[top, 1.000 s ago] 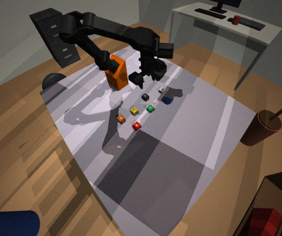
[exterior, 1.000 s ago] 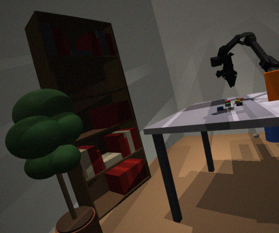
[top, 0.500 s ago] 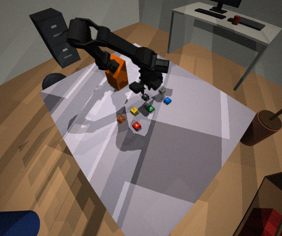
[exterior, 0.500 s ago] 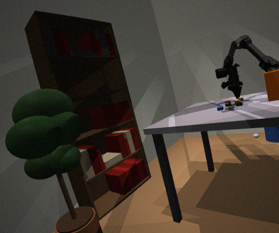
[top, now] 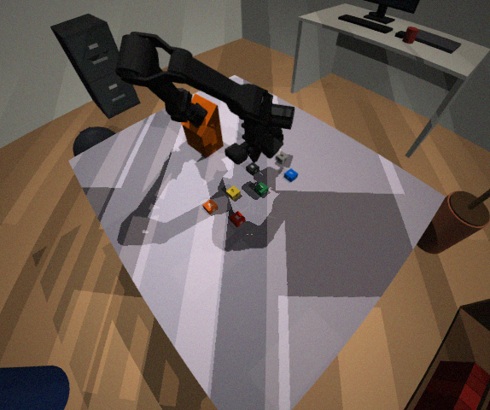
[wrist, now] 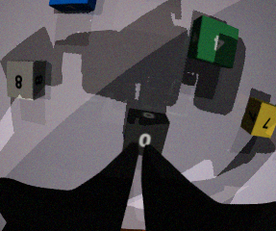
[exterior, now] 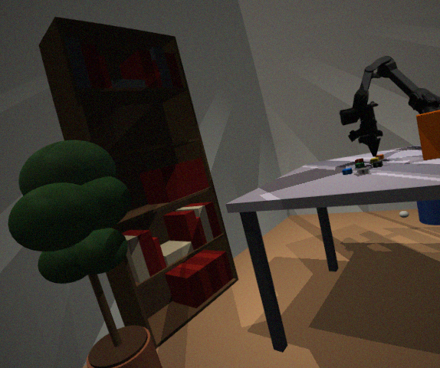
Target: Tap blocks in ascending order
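Note:
My gripper is shut, its tips together right at or just above the black block marked 0; contact cannot be told. A grey-white block shows 8. A green block shows 4. A yellow block shows 7. A blue block, an orange block and a red block have digits I cannot read now.
The blocks stand on a pale table. An orange box-shaped object stands by the arm's base. A potted plant, a desk and a bookcase are beyond the table.

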Tool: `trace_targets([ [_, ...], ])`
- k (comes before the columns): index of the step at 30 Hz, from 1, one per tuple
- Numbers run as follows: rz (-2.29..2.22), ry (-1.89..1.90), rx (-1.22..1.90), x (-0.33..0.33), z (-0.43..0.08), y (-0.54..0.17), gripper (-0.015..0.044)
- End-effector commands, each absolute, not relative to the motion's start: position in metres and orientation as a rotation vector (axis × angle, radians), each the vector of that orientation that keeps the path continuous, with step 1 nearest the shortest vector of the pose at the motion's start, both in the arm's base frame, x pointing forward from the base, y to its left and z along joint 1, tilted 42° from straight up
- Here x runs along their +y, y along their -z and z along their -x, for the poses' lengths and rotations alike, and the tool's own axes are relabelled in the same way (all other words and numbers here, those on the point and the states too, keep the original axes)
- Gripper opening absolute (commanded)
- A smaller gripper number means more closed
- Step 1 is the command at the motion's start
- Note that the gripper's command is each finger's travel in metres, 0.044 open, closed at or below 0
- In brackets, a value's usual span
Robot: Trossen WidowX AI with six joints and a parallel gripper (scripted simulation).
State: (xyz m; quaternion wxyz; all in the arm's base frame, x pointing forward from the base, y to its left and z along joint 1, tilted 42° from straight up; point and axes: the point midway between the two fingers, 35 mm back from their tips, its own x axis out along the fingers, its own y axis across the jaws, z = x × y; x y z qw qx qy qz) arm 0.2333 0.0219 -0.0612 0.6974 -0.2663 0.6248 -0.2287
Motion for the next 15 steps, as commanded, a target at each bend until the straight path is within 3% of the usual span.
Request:
trace_targets([
  [1,0.601,0.512,1.398,0.017,-0.232,0.065,0.0020],
  [15,0.602,0.513,1.398,0.002,-0.235,0.081,0.0020],
])
